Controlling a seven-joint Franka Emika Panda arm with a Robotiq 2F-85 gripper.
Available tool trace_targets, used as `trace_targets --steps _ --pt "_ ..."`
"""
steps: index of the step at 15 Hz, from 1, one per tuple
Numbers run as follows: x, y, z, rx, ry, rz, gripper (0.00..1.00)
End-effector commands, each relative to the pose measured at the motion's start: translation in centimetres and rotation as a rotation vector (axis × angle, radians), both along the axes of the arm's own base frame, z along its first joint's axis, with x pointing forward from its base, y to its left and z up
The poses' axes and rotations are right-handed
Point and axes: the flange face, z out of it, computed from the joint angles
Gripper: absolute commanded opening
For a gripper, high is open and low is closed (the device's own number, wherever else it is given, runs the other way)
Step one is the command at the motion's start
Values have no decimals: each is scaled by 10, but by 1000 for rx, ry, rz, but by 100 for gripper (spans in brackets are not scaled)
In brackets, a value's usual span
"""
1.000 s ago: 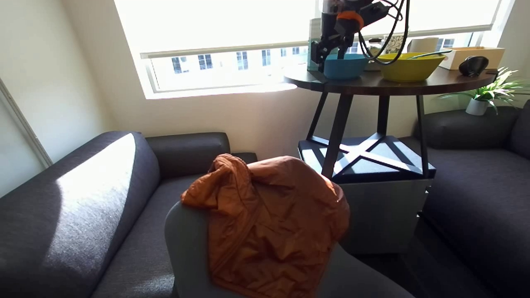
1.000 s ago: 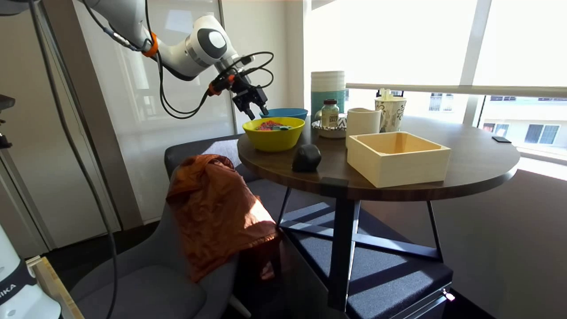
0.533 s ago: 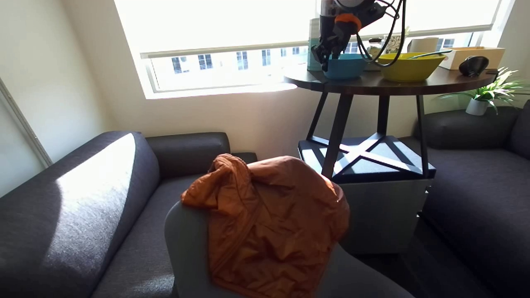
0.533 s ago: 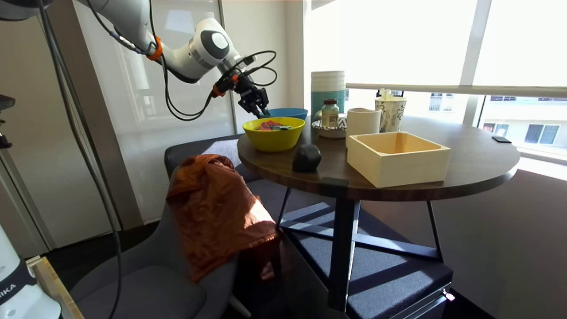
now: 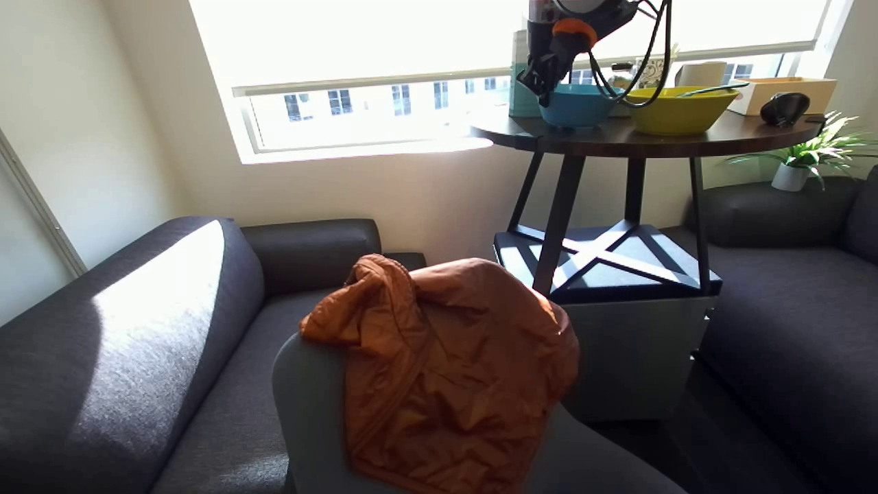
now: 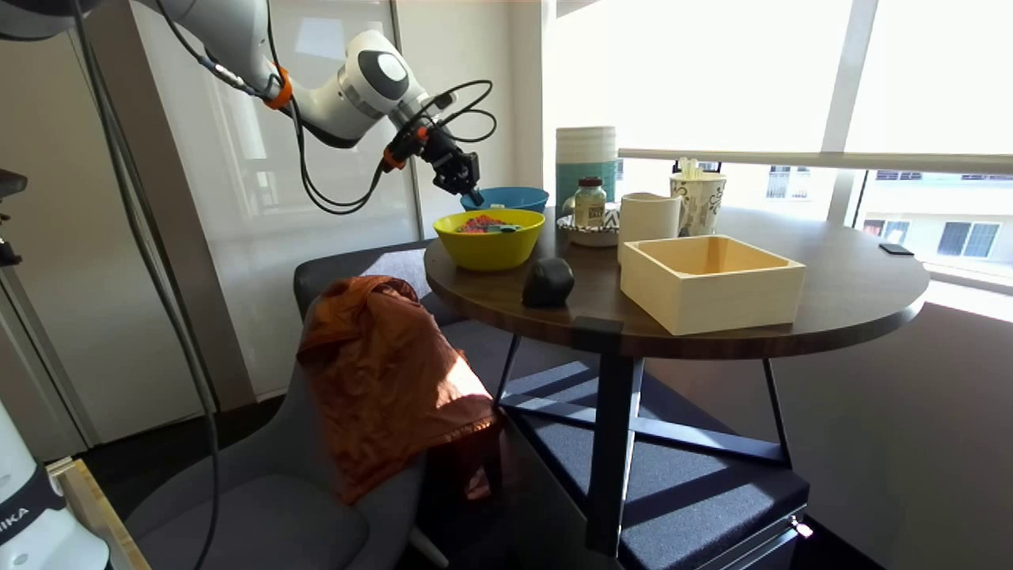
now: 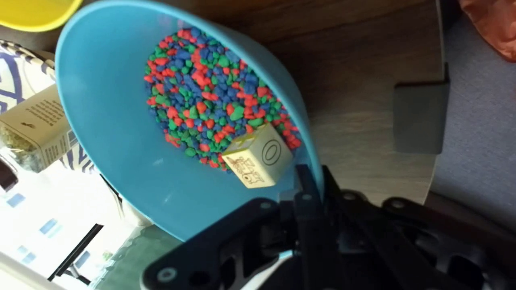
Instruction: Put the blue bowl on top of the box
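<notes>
As pincer [image 7: 317, 179] grips blue bowl [image 7: 117, 104], "NIKA" [image 6: 14, 519] shows.

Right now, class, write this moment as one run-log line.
fingers: closed on rim of blue bowl | contents: coloured pebbles, printed block | box: bowl not yet on it | lift: unclear

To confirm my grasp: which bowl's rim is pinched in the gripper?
The blue bowl, with a printed toy block inside: the gripper is shut on its rim. The yellow bowl stands apart from the fingers.
</notes>
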Motion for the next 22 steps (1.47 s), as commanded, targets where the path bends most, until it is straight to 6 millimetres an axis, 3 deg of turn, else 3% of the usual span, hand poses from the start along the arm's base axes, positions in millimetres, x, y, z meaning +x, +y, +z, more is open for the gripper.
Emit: trace_targets --steps 1,5,9,12,14,18,20,22 --pt "-3 6 26 -35 -67 -14 1" --pt "-12 13 58 -42 -123 20 1" --pt "-26 4 114 -46 -208 35 1" --pt "-31 -30 155 -57 -276 -45 1" --pt "-33 -68 173 -49 -314 -148 1" --pt "-41 -151 183 -15 -334 -391 1" --pt "-46 -148 173 -11 -309 -350 6" --pt "-49 -164 173 5 -311 -383 6"
